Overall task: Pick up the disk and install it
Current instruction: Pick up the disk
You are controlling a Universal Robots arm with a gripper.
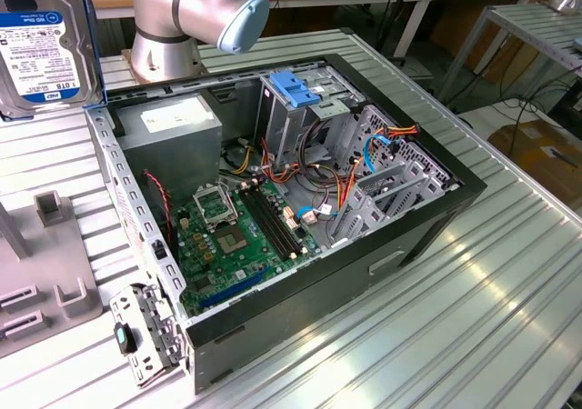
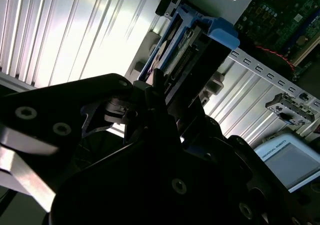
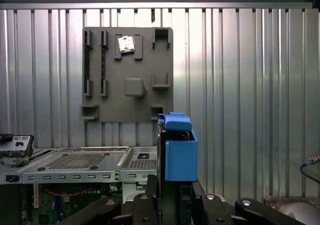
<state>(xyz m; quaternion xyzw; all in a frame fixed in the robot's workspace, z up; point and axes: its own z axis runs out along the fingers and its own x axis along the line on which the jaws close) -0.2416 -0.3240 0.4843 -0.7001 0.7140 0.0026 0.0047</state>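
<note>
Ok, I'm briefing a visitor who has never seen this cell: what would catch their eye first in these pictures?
Probably the disk, raised high at the exterior view's far left; in the first wrist view it stands edge-on, clamped in the gripper. Next, the open computer case in the middle of the ribbed table, its green motherboard and cables exposed.

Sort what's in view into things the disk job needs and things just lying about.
Job: disk, held in the gripper; open computer case; its drive cage.
Lying about: grey holder plate; small chip on it; metal bracket by the case corner.
</note>
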